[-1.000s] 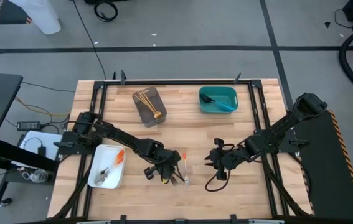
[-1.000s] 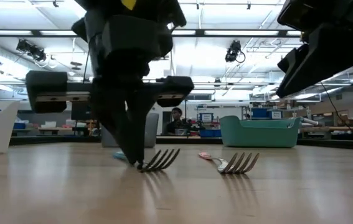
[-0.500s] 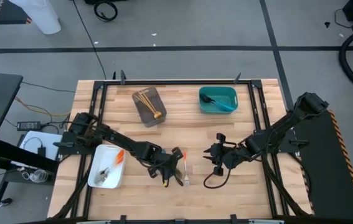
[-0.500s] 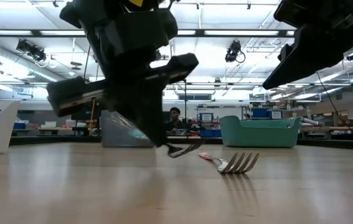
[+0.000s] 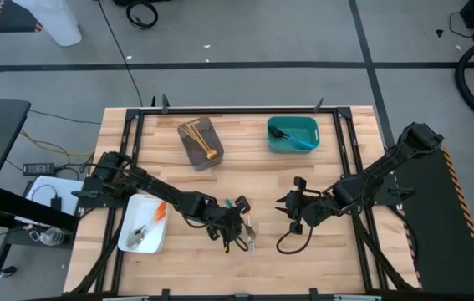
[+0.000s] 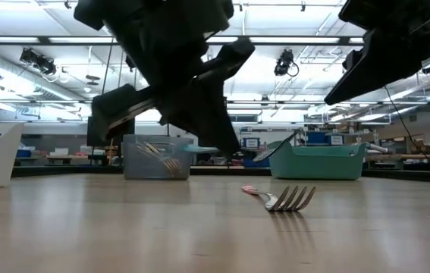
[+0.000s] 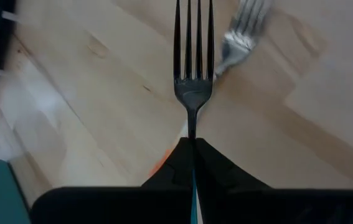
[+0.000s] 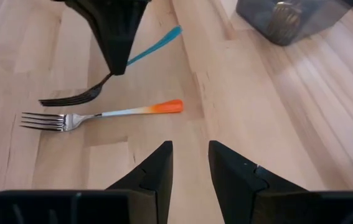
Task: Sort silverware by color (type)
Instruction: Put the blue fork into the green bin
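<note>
High view: grey tray (image 5: 201,144) holds gold forks (image 5: 196,134); teal tray (image 5: 293,134), beside it on the same far side of the table (image 5: 303,259), holds a blue-handled fork (image 5: 302,140) and a dark item; white tray (image 5: 144,223), nearer than the grey tray and toward the left edge, holds an orange-handled fork (image 5: 160,211) and pale metal pieces. Left gripper (image 5: 235,230), between white tray and right gripper (image 5: 291,209), is clamped on a dark fork with blue handle (image 8: 111,68), lifted clear of the table. Right gripper's fingers stand partly apart, empty. Right wrist view shows the orange fork (image 8: 101,114) lying flat on the wood just beside the lifted fork, and the blue handle sticking out behind the left fingers. Left wrist view alone shows the dark tines (image 7: 193,46) straight out from the pinched fingers (image 7: 216,171). Low view shows the orange fork's tines (image 6: 290,199) resting on the table.
</note>
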`<state>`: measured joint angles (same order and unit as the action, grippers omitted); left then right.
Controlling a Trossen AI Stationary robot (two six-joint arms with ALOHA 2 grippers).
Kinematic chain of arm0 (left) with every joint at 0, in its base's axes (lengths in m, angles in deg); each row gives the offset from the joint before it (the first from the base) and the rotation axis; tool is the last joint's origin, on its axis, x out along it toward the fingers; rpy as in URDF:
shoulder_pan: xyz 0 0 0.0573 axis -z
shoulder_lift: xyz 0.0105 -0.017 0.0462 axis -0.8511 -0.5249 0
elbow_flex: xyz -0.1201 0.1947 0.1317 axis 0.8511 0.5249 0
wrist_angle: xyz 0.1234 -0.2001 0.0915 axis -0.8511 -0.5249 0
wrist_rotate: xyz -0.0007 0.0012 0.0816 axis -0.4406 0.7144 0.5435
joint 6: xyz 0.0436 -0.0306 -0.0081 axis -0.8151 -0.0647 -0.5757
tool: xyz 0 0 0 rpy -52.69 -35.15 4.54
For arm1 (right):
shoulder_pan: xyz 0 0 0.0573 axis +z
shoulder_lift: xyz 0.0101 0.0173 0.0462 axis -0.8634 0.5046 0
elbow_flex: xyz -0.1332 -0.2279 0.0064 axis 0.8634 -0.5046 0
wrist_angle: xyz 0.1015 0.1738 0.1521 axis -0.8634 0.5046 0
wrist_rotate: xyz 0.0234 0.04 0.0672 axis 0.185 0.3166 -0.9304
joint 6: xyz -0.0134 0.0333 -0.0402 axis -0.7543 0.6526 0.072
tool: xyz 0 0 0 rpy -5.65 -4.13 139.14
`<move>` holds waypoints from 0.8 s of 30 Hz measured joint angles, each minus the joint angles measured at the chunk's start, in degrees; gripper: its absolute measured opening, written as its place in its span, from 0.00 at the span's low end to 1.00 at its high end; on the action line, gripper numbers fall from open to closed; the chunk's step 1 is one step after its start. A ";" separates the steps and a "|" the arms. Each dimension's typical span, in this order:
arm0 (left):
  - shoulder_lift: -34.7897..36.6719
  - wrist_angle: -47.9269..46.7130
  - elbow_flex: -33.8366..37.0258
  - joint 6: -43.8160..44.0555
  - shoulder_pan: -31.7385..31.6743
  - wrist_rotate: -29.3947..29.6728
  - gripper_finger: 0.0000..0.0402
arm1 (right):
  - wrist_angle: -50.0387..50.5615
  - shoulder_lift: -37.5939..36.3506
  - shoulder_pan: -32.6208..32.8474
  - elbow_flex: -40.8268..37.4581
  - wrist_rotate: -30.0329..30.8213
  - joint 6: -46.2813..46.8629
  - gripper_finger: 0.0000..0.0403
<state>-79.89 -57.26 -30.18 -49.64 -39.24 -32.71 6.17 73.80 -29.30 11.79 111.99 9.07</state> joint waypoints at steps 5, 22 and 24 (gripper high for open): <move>0.00 2.41 0.00 2.18 -0.66 -1.80 0.02 | 2.70 -2.73 1.53 0.00 2.92 1.06 0.28; 11.14 26.51 8.54 7.54 -11.54 -11.85 0.02 | 4.57 -4.38 4.05 0.00 11.58 1.60 0.28; 11.86 31.53 9.05 8.64 -12.61 -12.33 0.02 | 3.04 -4.38 4.22 0.00 16.07 0.05 0.28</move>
<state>-68.03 -25.74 -21.13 -41.01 -51.85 -45.04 9.21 69.42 -25.09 11.79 128.07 9.13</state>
